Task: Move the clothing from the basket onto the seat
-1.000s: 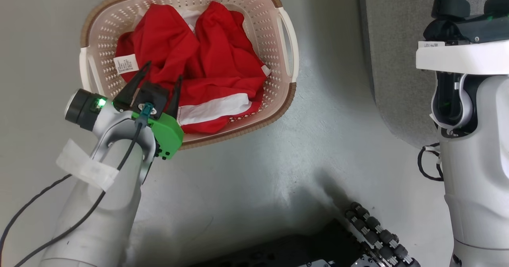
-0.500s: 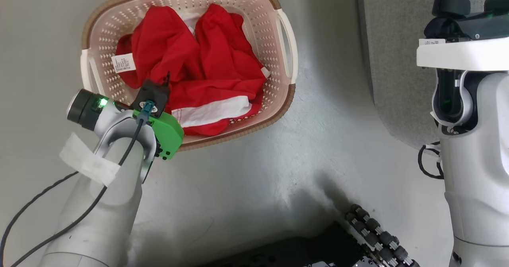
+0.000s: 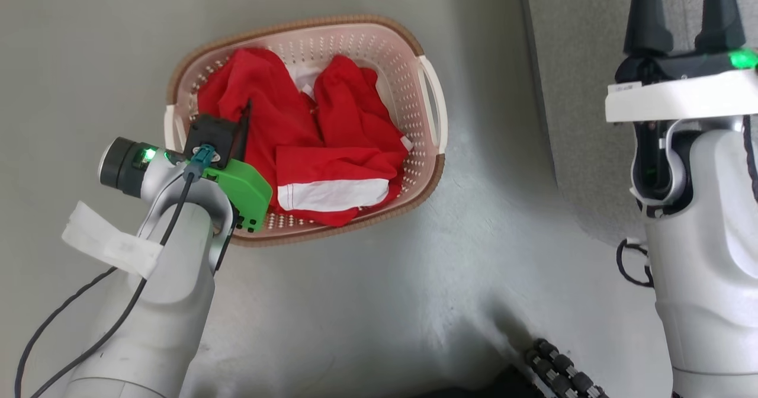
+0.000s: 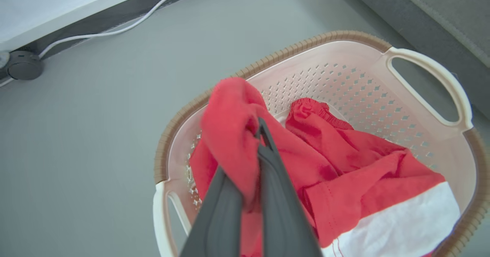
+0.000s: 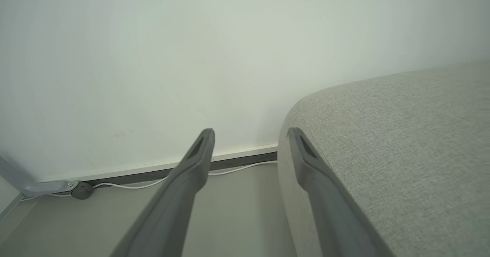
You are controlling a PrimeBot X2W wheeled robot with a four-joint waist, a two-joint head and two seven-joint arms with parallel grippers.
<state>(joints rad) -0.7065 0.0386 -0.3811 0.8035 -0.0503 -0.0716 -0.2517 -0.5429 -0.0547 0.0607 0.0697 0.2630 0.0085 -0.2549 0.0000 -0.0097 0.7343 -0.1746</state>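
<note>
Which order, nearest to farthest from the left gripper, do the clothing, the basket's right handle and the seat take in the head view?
1. The clothing: pinched in the shut left gripper, left side of the basket.
2. The right handle: on the basket's right edge.
3. The seat: farthest, at the far right.

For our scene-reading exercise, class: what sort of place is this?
Probably a home living room: a cream-white perforated plastic laundry basket of soft red-and-white fabric clothing stands on smooth grey floor beside a large light grey upholstered seat.
</note>
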